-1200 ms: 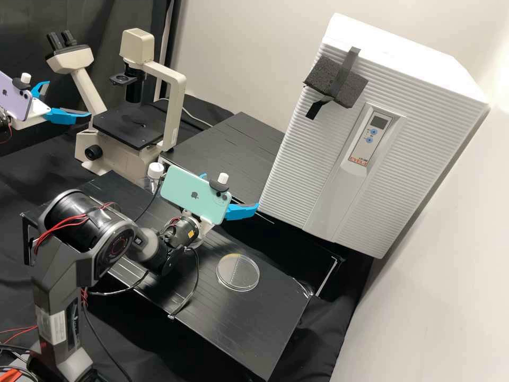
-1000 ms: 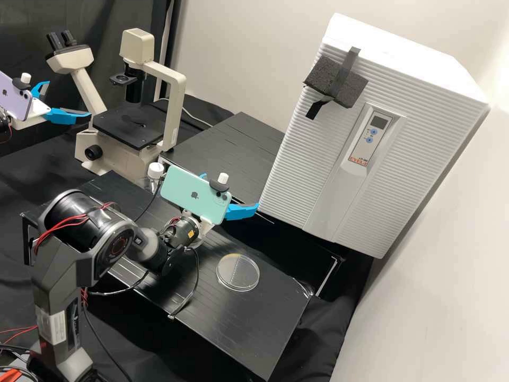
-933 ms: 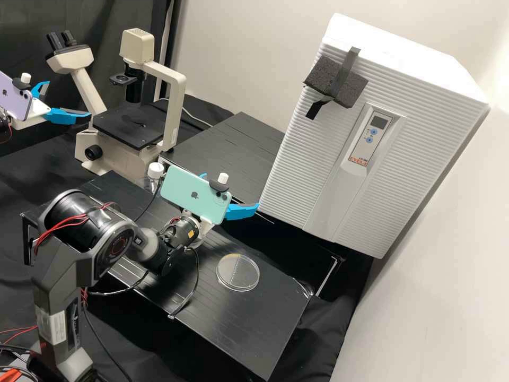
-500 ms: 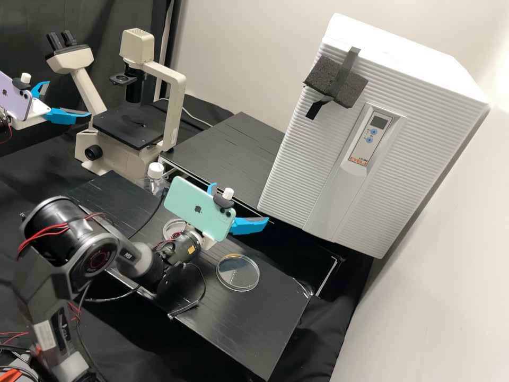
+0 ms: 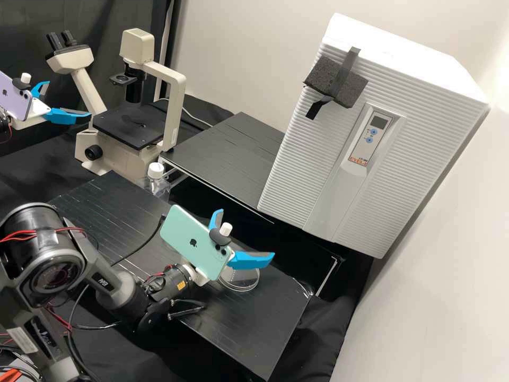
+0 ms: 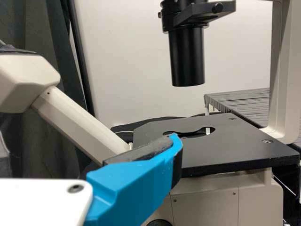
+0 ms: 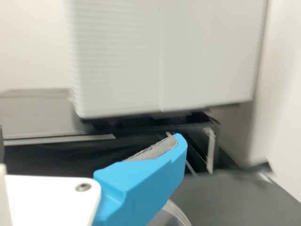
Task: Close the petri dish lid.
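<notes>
High view: we see petri dish (image 5: 241, 282) on black platform (image 5: 249, 334), 6 o'clock from our right gripper (image 5: 246, 233), fingers spread. Left gripper (image 5: 69, 98) at right one's 10 o'clock, fingers also apart.

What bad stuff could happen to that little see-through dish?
The robot's right gripper, white with bright blue fingers, hangs open close to the round, clear plastic petri dish, so it might bump the dish and make it slide. The dish also sits near an edge of the flat black bench, so a big shove could maybe knock it off.
</notes>
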Motion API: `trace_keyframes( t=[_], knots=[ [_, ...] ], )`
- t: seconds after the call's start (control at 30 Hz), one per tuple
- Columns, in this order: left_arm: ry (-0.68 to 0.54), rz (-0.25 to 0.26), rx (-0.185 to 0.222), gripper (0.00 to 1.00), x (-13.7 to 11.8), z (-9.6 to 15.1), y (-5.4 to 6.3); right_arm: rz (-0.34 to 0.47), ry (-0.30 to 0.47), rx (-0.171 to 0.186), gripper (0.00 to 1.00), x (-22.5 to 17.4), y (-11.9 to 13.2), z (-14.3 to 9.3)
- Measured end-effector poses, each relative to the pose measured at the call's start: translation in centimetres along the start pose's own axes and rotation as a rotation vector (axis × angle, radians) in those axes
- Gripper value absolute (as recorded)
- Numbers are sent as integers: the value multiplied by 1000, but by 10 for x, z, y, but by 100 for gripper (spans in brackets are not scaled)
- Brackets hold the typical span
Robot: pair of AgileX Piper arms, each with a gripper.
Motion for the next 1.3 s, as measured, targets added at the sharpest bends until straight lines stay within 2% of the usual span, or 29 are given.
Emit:
trace_keyframes(
  t=[0.23,0.73,1.17,1.3],
  knots=[
    [0,0,0,100,0,0,0,-8,-55,-15,100,-14,1,14],
    [0,0,0,100,0,0,0,-25,-26,-20,100,-22,-6,17],
    [0,0,0,100,0,0,0,-6,-43,-21,100,-21,-4,24],
    [0,0,0,100,0,0,0,-5,-44,-37,100,-21,-4,25]
  ],
)
